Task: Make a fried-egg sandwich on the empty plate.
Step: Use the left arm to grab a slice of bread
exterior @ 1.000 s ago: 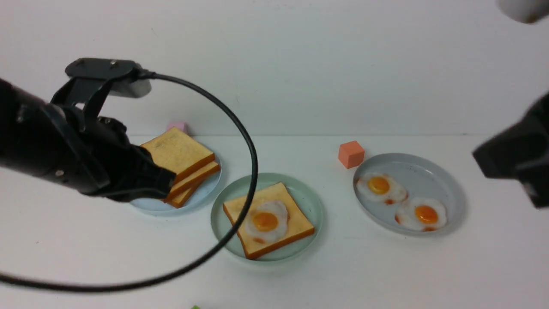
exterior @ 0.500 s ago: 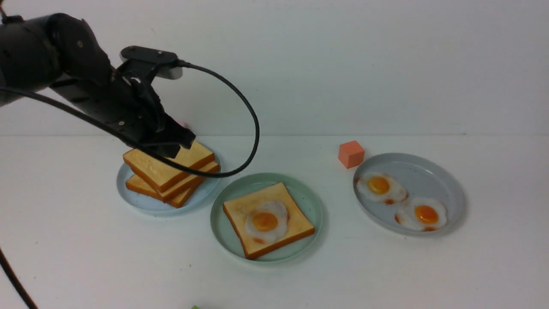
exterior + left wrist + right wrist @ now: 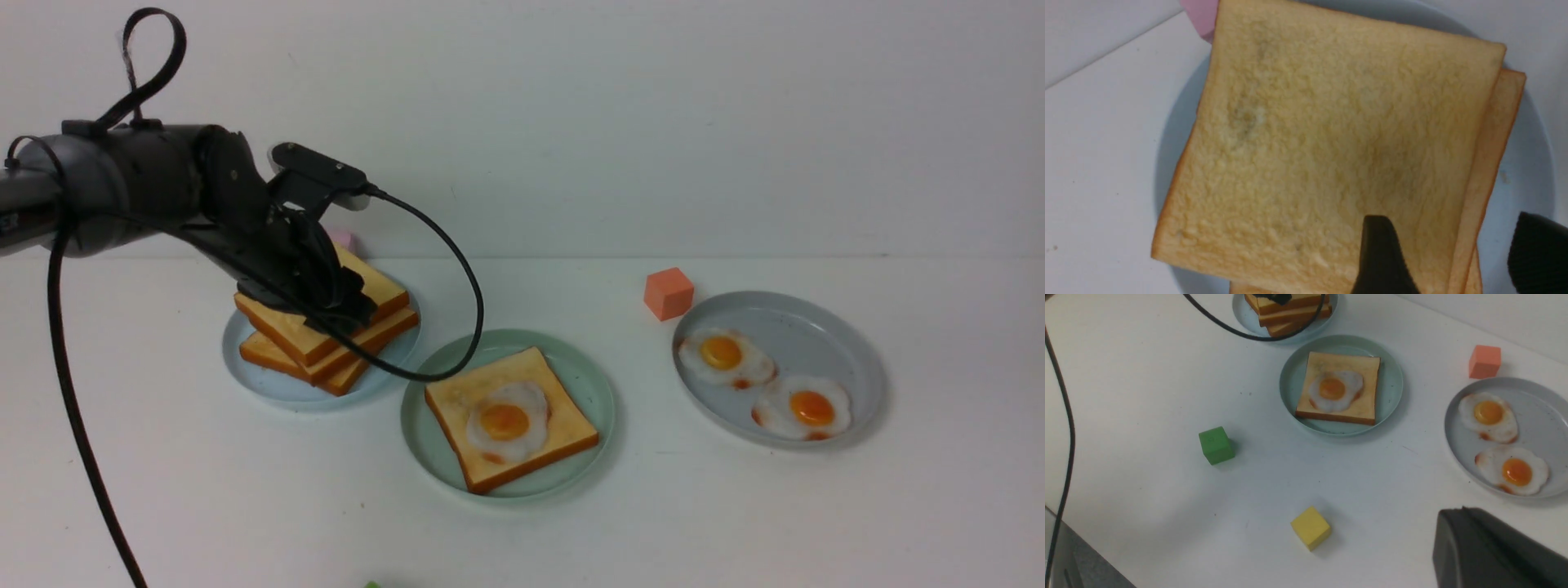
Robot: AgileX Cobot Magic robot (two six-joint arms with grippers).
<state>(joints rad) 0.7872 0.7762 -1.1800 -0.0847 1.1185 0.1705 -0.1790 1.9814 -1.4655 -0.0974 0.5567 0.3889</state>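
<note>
The mint-green plate [image 3: 584,380] sits mid-table with one toast slice [image 3: 563,433] on it and a fried egg [image 3: 504,420] on top; no slice covers the egg. It also shows in the right wrist view [image 3: 1392,384]. A stack of loose toast slices [image 3: 282,325] lies on the pale blue plate [image 3: 245,359]. My left gripper [image 3: 347,314] is down at the stack, open. In the left wrist view [image 3: 1457,257] one finger [image 3: 1380,253] is over the top slice [image 3: 1331,143] and the other is beyond its edge, over the plate. My right gripper [image 3: 1453,516] is shut, empty, high above the table's near side.
A grey plate [image 3: 849,343] at the right holds two fried eggs [image 3: 722,353]. An orange cube [image 3: 668,292] stands beside it. A pink cube [image 3: 1198,14] is behind the blue plate. A green cube [image 3: 1215,445] and a yellow cube [image 3: 1310,527] lie near the front.
My left arm has swung from in front of the blue plate back, and its gripper has come down onto the toast stack. My right arm has left the front view.
</note>
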